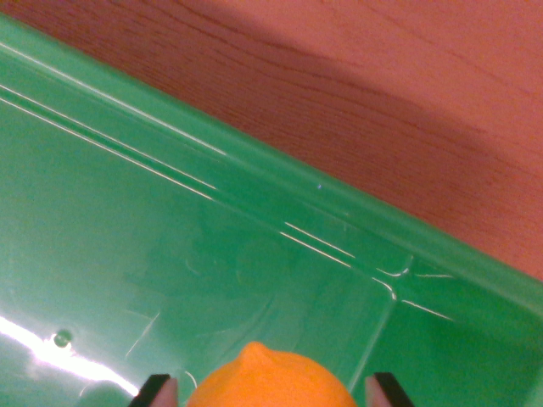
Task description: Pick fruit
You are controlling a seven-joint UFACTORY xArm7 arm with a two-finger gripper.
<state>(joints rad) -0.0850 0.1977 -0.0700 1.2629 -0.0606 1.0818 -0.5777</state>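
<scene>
While the orange fruit (pixel 270 379) is sitting between my hand's (pixel 270 392) two fingertips above the green tray (pixel 170 246), I'm reading the fingers as closed on it, gripping.

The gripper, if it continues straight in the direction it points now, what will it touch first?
Most likely the orange fruit, which sits between the two fingertips of the gripper. Behind it lies the floor of the green tray, the next thing in its way. Depth is unclear, so contact with the fruit may exist already.
</scene>
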